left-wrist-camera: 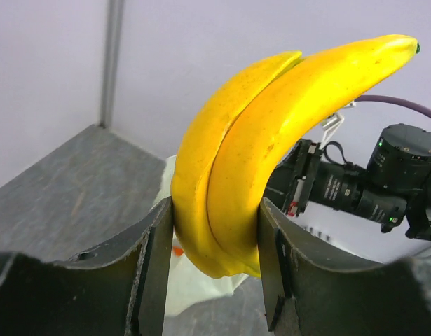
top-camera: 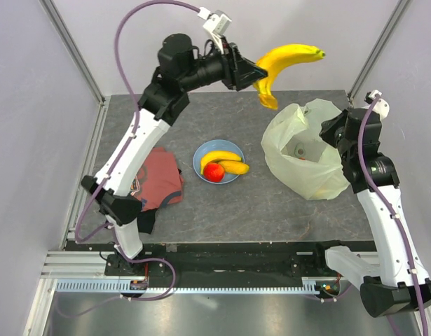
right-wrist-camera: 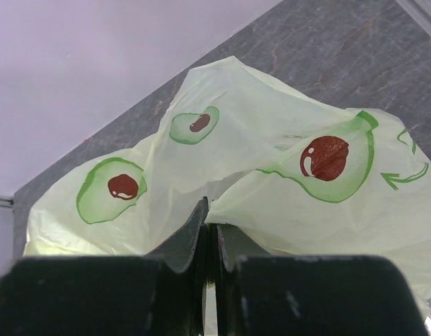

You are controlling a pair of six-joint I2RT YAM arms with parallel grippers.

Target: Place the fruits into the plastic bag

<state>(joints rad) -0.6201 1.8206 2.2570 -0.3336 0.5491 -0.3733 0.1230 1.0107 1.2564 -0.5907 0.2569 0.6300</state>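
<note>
Plate [top-camera: 197, 162] of fruits [top-camera: 223, 166] lies between T-shirt [top-camera: 159, 178] and plastic bag [top-camera: 299, 150].

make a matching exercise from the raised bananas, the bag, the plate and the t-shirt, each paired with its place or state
Things:
1 banana bunch
2 plastic bag
3 blue plate
4 red T-shirt

Places or states:
a lying on the table, touched by no gripper
b pinched by the right gripper
c gripped in the air by the left gripper
d carrying a banana and a red fruit

Pairs: 1-c, 2-b, 3-d, 4-a
</note>
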